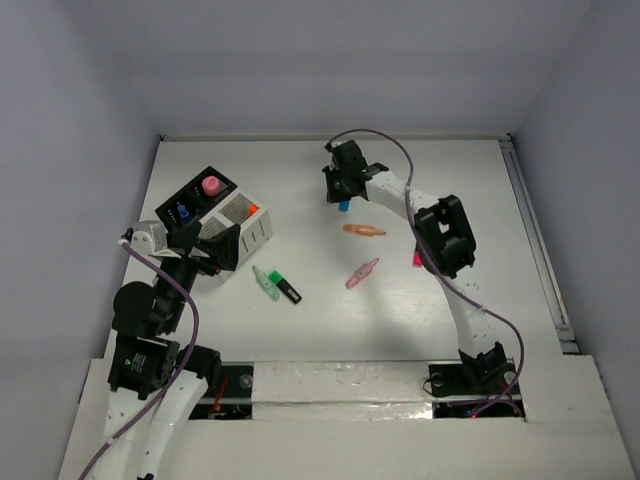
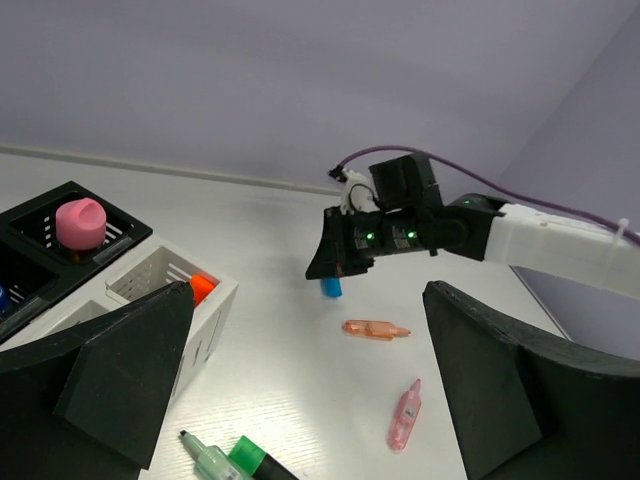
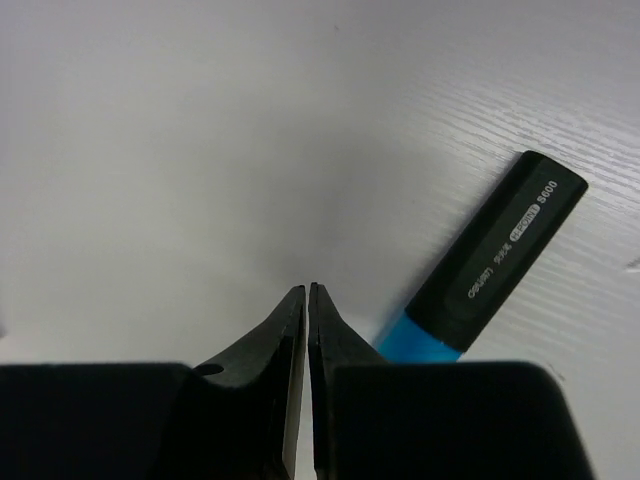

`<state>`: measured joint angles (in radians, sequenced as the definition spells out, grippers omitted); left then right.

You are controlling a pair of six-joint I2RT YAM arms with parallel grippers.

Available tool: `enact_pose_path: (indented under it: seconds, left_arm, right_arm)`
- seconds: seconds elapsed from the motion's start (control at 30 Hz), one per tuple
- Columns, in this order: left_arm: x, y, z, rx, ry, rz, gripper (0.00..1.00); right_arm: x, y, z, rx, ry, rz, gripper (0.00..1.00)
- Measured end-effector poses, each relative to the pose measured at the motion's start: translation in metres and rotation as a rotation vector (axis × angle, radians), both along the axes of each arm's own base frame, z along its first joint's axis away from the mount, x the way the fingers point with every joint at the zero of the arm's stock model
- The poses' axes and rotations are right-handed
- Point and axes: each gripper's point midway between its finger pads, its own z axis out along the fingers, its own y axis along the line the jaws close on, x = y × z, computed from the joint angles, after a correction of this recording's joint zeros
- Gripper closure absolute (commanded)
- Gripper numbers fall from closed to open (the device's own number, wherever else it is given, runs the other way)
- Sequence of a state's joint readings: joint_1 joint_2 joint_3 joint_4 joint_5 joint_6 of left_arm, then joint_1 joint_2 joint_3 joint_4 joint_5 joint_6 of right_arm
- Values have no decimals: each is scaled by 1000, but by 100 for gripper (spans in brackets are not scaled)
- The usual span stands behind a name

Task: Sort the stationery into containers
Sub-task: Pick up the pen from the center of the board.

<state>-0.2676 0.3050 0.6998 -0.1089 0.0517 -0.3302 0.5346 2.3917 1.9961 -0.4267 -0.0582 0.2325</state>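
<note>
Blue highlighter (image 3: 487, 262), black-capped, lies flat on the worktop (image 3: 150, 150) just beside the tips of the right gripper (image 3: 307, 300), whose jaws are pressed together on nothing. The left gripper (image 2: 310, 380) gapes wide and empty next to the white organiser (image 2: 218, 305). Light, stiff and smooth, the highlighter will likely roll or skid, so a hold across mid-barrel looks safest.

organiser boxes (image 1: 215, 215) block upper left, right arm (image 1: 440, 235) spans right side, markers (image 1: 364, 230) litter centre, bare table (image 1: 260, 160) along top edge
</note>
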Motion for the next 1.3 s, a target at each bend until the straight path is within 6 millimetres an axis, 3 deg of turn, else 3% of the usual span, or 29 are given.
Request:
enact_pose_path:
  seconds: [0.07, 0.17, 0.3, 0.33, 0.4, 0.47, 0.6, 0.8, 1.0, 1.1, 1.17, 1.23, 1.3]
  left_arm:
    - [0, 0, 0, 0, 0, 0, 1]
    - [0, 0, 0, 0, 0, 0, 1]
    - [0, 0, 0, 0, 0, -1, 1]
    - [0, 0, 0, 0, 0, -1, 1]
    - [0, 0, 0, 0, 0, -1, 1]
    - [0, 0, 0, 0, 0, -1, 1]
    - [0, 0, 0, 0, 0, -1, 1]
    - [0, 0, 0, 0, 0, -2, 1]
    - [0, -1, 0, 1, -1, -5, 1]
    - [0, -1, 0, 1, -1, -5, 1]
    - [0, -1, 0, 1, -1, -5, 1]
    - [0, -1, 0, 1, -1, -5, 1]
    - [0, -1, 0, 0, -2, -5, 1]
  right_arm:
    - [-2, 3, 19, 38, -22, -1, 85]
    - [4, 9, 69, 103, -112, 9, 78]
    - [17, 3, 113, 99, -218, -24, 51]
    - [21, -1, 116, 85, -232, -43, 42]
    - [25, -10, 109, 38, -235, -83, 35]
    - [27, -21, 90, -26, -211, -125, 29]
    - [26, -42, 44, -154, -147, -189, 26]
    - [25, -55, -2, -248, -69, -212, 31]
    - [43, -50, -6, -218, -83, -227, 48]
    - [44, -48, -8, -210, -81, -225, 63]
    - [44, -47, -8, -205, -79, -227, 84]
    - [45, -47, -8, -195, -77, -227, 93]
    - [46, -43, -8, -167, -78, -219, 94]
